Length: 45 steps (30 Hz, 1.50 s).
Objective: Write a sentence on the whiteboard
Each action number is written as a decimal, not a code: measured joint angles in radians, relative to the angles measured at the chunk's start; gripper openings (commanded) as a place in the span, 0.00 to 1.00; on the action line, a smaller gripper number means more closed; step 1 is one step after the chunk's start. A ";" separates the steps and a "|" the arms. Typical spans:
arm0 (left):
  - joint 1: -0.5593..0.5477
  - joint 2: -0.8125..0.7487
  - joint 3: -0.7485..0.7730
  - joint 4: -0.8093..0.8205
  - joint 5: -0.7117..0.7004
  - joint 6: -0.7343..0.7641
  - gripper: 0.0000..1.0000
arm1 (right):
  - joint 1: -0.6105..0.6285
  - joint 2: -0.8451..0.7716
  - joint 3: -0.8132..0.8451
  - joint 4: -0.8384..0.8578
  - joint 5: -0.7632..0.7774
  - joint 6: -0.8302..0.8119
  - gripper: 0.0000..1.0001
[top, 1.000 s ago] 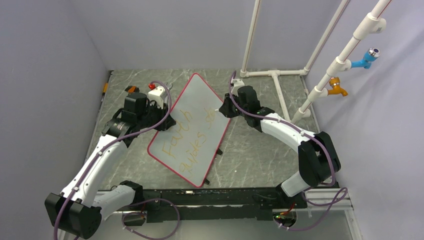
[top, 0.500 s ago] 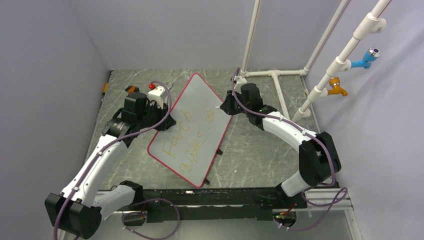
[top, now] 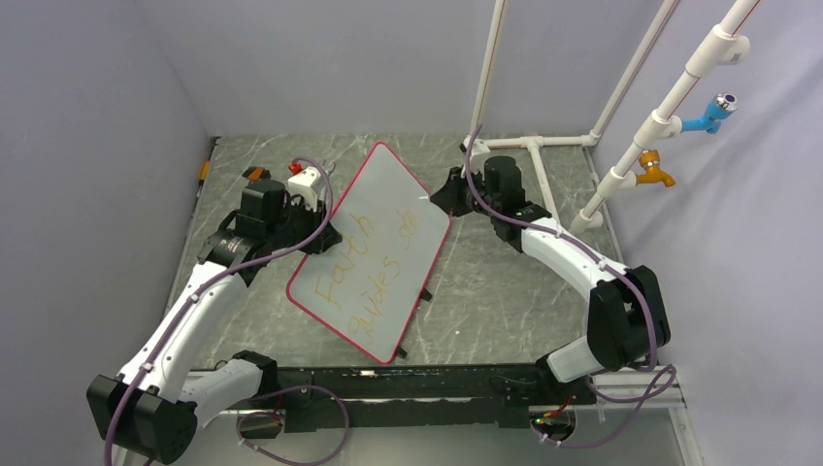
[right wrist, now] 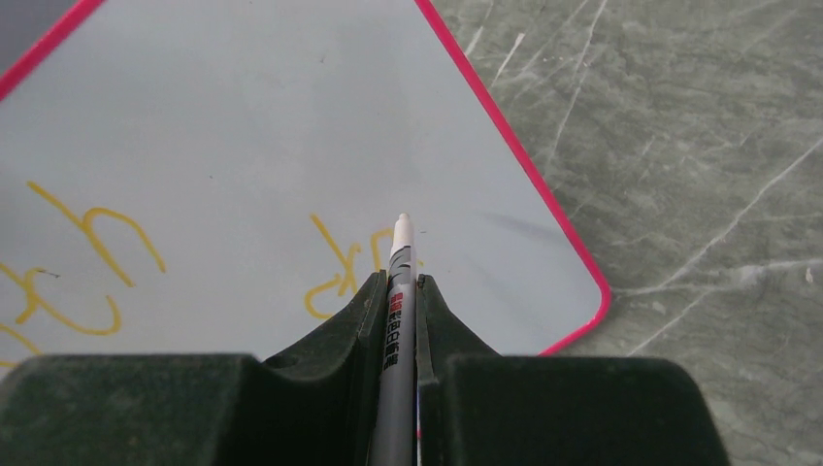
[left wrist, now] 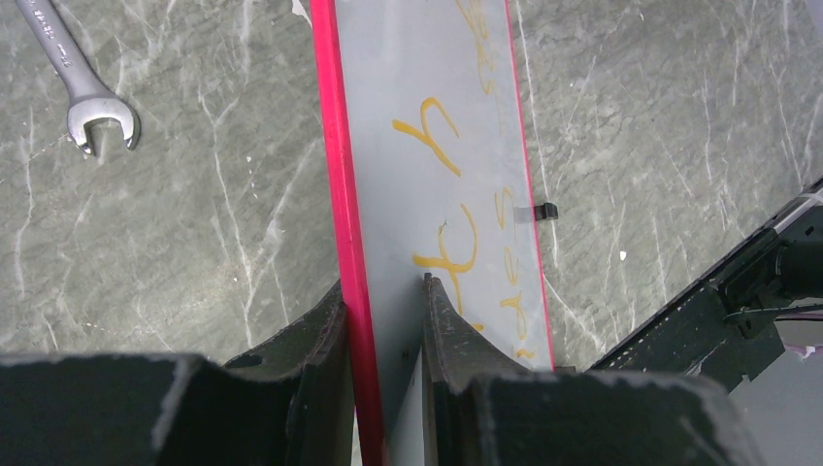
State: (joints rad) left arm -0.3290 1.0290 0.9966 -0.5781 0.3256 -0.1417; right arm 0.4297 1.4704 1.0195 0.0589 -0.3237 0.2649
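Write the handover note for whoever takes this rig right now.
Left gripper: shut on the red rim of the whiteboard.
Right gripper: shut on a marker, with its tip over the board near the right corner and seemingly just off the surface.
Whiteboard: lies diagonally mid-table.
Done: the sentence reads "Faith guides", and a few yellow strokes of a next word sit by the marker tip.
Left: probably finish that word and any that follow.

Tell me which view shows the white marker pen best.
Right wrist: the white marker pen sits centred, clamped in the right gripper, over the red-rimmed whiteboard. Top external barely shows it; left wrist, nothing.
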 measured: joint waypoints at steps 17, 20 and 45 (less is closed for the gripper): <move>0.000 -0.006 -0.005 0.004 0.003 0.002 0.00 | -0.029 0.010 -0.041 0.094 -0.122 0.034 0.00; 0.000 -0.006 -0.005 0.005 0.003 0.002 0.00 | -0.029 0.024 -0.041 0.101 -0.123 0.040 0.00; 0.000 -0.006 -0.007 0.005 0.001 0.002 0.00 | -0.029 0.119 -0.056 0.129 -0.111 0.068 0.00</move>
State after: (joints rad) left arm -0.3290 1.0225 0.9894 -0.5728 0.3267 -0.1398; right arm 0.4007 1.5894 0.9638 0.1875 -0.4351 0.3325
